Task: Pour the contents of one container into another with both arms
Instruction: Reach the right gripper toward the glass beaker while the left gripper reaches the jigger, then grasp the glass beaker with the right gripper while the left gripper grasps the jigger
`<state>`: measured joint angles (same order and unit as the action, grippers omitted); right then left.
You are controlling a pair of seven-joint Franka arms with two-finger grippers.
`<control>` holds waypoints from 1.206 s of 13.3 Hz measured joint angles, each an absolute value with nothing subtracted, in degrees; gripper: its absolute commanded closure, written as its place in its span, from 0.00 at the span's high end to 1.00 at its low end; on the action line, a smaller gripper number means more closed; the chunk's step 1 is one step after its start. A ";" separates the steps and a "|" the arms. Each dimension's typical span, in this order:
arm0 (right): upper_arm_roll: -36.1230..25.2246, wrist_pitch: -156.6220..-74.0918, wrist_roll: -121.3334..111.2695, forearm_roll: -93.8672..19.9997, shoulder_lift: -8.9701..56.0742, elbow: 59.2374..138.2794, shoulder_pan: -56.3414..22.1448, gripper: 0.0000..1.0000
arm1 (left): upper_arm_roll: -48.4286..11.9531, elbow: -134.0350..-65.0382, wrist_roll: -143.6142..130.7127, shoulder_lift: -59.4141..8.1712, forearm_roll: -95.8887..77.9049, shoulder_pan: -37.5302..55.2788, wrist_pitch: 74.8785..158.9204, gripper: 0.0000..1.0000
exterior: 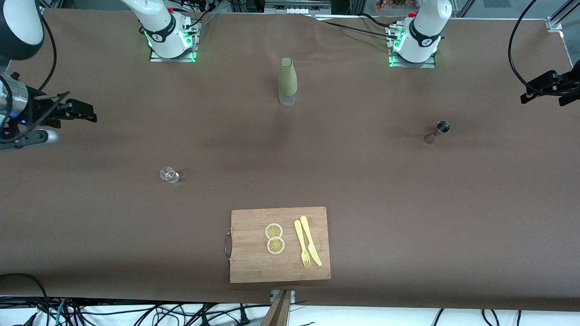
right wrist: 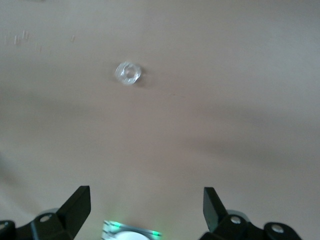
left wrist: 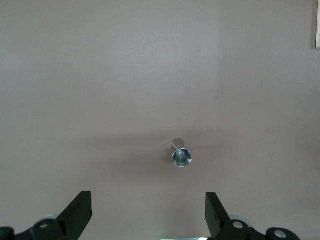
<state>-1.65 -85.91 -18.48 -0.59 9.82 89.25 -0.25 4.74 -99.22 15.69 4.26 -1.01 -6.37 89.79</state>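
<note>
A small clear glass (exterior: 169, 174) (right wrist: 128, 73) stands toward the right arm's end of the table. A metal jigger (exterior: 437, 132) (left wrist: 181, 156) stands toward the left arm's end. A green sleeved bottle (exterior: 287, 81) stands upright between the two arm bases. My right gripper (exterior: 88, 114) (right wrist: 146, 207) hangs high over its end of the table, open and holding nothing, with the glass well ahead of its fingers. My left gripper (exterior: 528, 96) (left wrist: 147, 212) hangs high over its own end, also open and holding nothing, with the jigger ahead of it.
A wooden cutting board (exterior: 253, 262) lies near the table's front edge, nearer to the front camera than the bottle. It carries two lemon slices (exterior: 274, 238), a yellow fork (exterior: 302, 244) and a yellow knife (exterior: 310, 240). Cables trail near both arm bases.
</note>
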 measured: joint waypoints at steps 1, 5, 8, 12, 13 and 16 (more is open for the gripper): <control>-1.75 -85.44 -23.92 -0.59 10.73 89.27 0.45 1.00 | 4.84 -99.23 20.71 3.53 -1.14 -7.72 89.87 1.00; -1.96 -84.67 -48.46 -2.42 13.71 89.34 4.88 1.00 | 6.17 -100.51 42.41 -1.37 -5.61 -14.72 93.39 0.99; -2.08 -84.68 -64.88 -10.22 17.77 89.51 8.80 1.00 | 6.44 -103.16 59.82 -5.76 -11.36 -19.03 97.87 0.99; -2.28 -85.92 -88.84 -22.66 28.55 88.91 15.32 1.00 | 6.86 -103.87 80.76 -11.72 -18.44 -23.63 98.99 0.99; -2.30 -86.64 -94.38 -24.79 31.63 87.89 16.22 1.00 | 7.10 -104.09 86.42 -13.14 -20.00 -24.87 99.14 0.99; -2.28 -88.61 -109.73 -32.85 38.82 85.00 16.79 1.00 | 7.50 -105.78 103.26 -17.25 -25.14 -28.62 99.74 0.99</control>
